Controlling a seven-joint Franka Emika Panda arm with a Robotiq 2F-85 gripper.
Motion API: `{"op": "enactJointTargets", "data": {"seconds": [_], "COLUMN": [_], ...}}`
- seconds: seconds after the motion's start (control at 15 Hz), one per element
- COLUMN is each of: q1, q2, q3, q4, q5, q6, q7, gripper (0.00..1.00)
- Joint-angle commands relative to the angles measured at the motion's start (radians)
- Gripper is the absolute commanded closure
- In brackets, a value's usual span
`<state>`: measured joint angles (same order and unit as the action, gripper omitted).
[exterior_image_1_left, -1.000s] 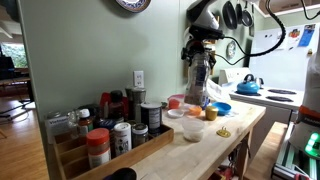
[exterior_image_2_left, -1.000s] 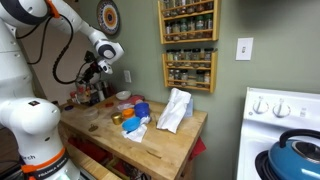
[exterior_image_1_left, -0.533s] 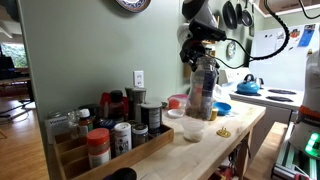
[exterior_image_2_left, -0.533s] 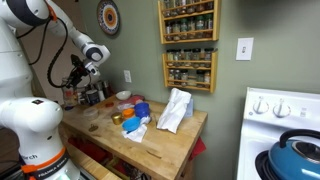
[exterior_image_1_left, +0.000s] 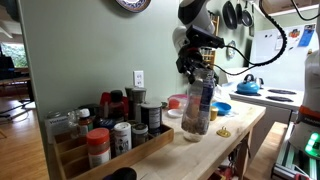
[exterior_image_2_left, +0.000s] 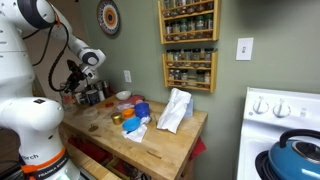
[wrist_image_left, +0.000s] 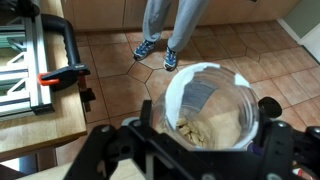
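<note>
**Jar in the grip, upright above the counter**

- Your gripper is clamped on a tall clear jar, one finger on each side of the glass near its top. The jaws stand wide because the jar is wide.
- The jar hangs upright with its mouth open. The wrist view shows tan pieces lying at the bottom.
- The jar is over the wooden counter, near the middle of its length. Its base is low, but you cannot tell from these views whether it touches the wood.
- A blue bowl sits just beyond the jar, and a small yellow item lies on the counter beside it.
- A wooden tray of spice containers stands close beside the jar, at the near end.
- In an exterior view the arm reaches toward the counter's far end, with a white crumpled bag at the other end.
- The wrist view also shows tiled floor and a person's legs.
</note>
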<state>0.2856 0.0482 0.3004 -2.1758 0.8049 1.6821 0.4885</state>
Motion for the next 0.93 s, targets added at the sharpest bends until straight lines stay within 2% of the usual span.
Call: {"op": "enactJointTargets", "data": {"seconds": [0.0,0.13,0.6,0.87], "q1": [0.023,0.049,0.131,0.134], "q2": [0.016,0.042,0.122,0.134], "q3": [0.010,0.032,0.061,0.056], "q4": [-0.003,0.001,0.003,0.014], "q5": [0.017,0.020,0.006,-0.004], "q6": [0.010,0.041,0.345,0.366], "q7": [-0.012,-0.017,0.074,0.149], "gripper": [0.38,0.38,0.38,0.38]}}
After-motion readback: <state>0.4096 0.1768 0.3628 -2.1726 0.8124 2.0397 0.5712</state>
